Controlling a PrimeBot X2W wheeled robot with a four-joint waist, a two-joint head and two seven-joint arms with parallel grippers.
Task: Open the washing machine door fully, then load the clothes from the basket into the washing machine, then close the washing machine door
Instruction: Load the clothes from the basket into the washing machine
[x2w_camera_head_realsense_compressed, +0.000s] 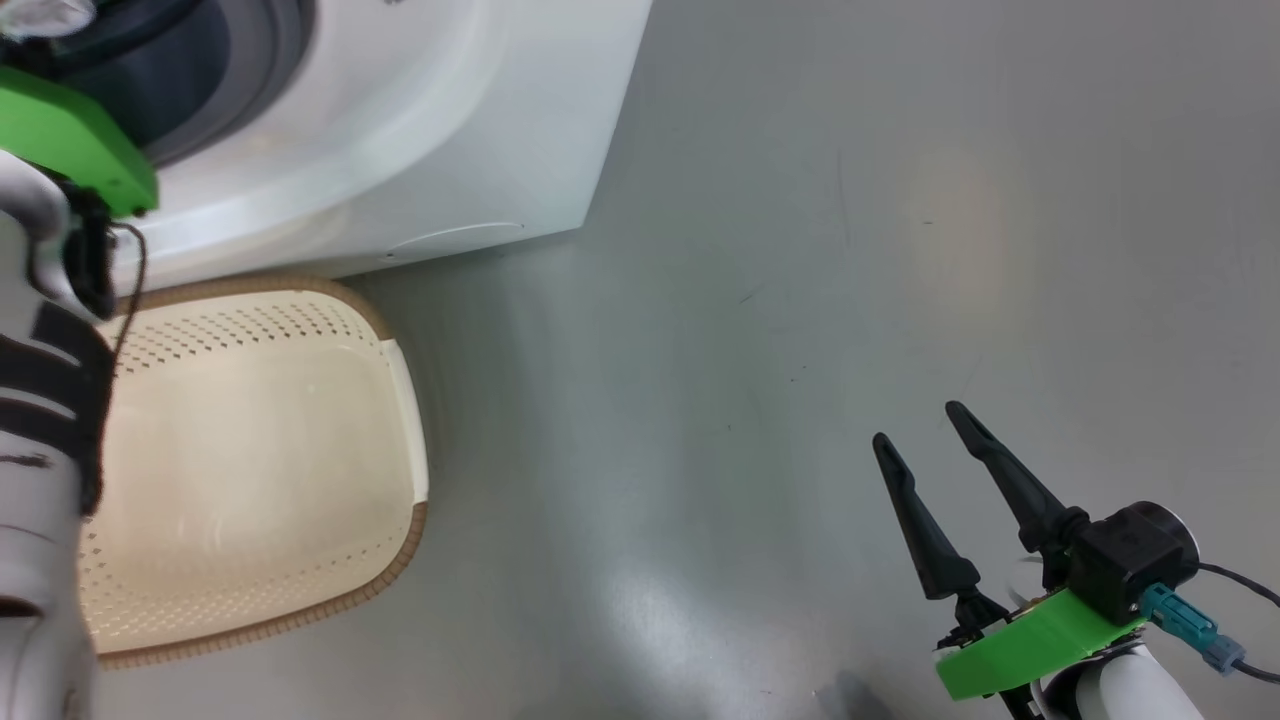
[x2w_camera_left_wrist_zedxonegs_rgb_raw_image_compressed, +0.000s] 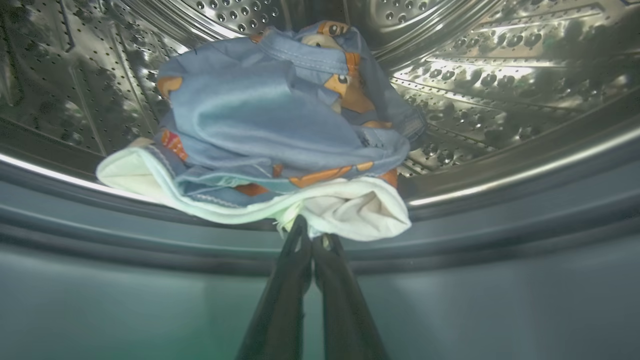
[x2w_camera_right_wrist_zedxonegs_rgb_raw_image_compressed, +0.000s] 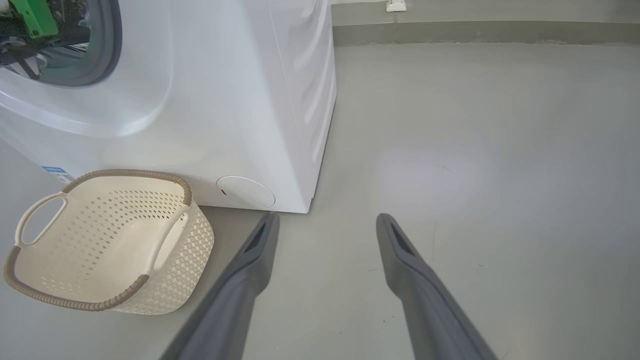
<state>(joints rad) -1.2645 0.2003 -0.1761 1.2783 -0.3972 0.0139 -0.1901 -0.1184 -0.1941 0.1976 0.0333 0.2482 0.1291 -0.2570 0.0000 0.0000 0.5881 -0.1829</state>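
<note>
The clothes (x2w_camera_left_wrist_zedxonegs_rgb_raw_image_compressed: 260, 120), light blue fabric with orange bears and a whitish lining, lie bunched on the front lip of the steel drum (x2w_camera_left_wrist_zedxonegs_rgb_raw_image_compressed: 475, 75) inside the washing machine (x2w_camera_head_realsense_compressed: 450, 150). My left gripper (x2w_camera_left_wrist_zedxonegs_rgb_raw_image_compressed: 312, 232) is shut, its fingertips against the lower whitish edge of the clothes; I cannot tell whether any fabric is pinched. In the head view my left arm (x2w_camera_head_realsense_compressed: 70, 140) reaches into the opening. The basket (x2w_camera_head_realsense_compressed: 250, 430) stands empty on the floor before the washing machine (x2w_camera_right_wrist_zedxonegs_rgb_raw_image_compressed: 225, 100). My right gripper (x2w_camera_head_realsense_compressed: 912, 422) hangs open over bare floor, right of the basket (x2w_camera_right_wrist_zedxonegs_rgb_raw_image_compressed: 100, 240). The washing machine door is out of view.
A grey rubber seal (x2w_camera_left_wrist_zedxonegs_rgb_raw_image_compressed: 500, 215) rings the drum's mouth. A round white flap (x2w_camera_right_wrist_zedxonegs_rgb_raw_image_compressed: 245, 191) and a blue label (x2w_camera_right_wrist_zedxonegs_rgb_raw_image_compressed: 57, 172) sit low on the machine's front. Grey floor stretches to the right as far as a wall base (x2w_camera_right_wrist_zedxonegs_rgb_raw_image_compressed: 475, 30).
</note>
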